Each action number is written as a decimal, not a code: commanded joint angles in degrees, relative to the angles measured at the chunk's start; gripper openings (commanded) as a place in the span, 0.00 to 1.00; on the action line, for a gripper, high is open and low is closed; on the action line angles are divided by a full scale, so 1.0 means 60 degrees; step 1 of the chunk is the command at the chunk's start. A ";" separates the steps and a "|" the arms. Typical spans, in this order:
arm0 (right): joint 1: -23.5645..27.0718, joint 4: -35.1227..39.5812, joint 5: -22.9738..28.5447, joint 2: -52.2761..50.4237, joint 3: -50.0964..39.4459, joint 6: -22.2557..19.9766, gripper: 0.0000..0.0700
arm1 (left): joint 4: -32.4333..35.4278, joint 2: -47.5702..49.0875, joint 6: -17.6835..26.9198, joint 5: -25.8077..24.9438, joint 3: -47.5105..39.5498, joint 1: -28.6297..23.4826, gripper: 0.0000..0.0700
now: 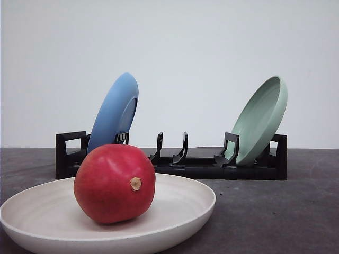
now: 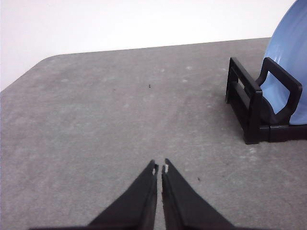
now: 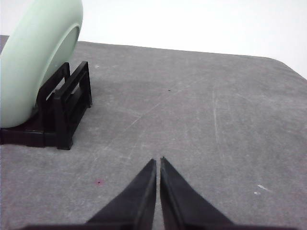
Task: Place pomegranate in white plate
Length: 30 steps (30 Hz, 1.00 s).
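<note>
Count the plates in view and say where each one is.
3. The white plate lies on the table up front, holding the pomegranate; the blue plate and pale green plate stand in the black rack behind.

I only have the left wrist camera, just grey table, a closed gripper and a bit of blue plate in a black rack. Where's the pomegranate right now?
Observer: The pomegranate already sits in the white plate, nearest the front camera.
Operator: Is anything holding it?
Observer: No. The right gripper is shut on nothing, over bare table.
Operator: What else is in that rack?
Observer: A pale green plate leans at the black rack's right end; the blue plate leans at its left.
</note>
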State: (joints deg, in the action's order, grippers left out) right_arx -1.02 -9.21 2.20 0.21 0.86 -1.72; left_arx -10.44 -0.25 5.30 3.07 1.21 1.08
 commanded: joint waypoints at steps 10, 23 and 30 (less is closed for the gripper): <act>0.0011 0.0102 0.0044 0.0000 -0.0044 -0.0011 0.01 | -0.0044 0.0018 -0.0007 -0.0018 -0.0087 -0.0007 0.00; 0.0011 0.0102 0.0044 0.0000 -0.0044 -0.0011 0.01 | -0.0044 0.0018 -0.0007 -0.0018 -0.0087 -0.0007 0.00; 0.0011 0.0102 0.0044 0.0000 -0.0044 -0.0011 0.01 | -0.0044 0.0018 -0.0007 -0.0018 -0.0087 -0.0007 0.00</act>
State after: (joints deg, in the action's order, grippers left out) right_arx -1.02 -9.20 2.20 0.21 0.86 -1.72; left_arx -10.42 -0.25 5.30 3.07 1.21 1.08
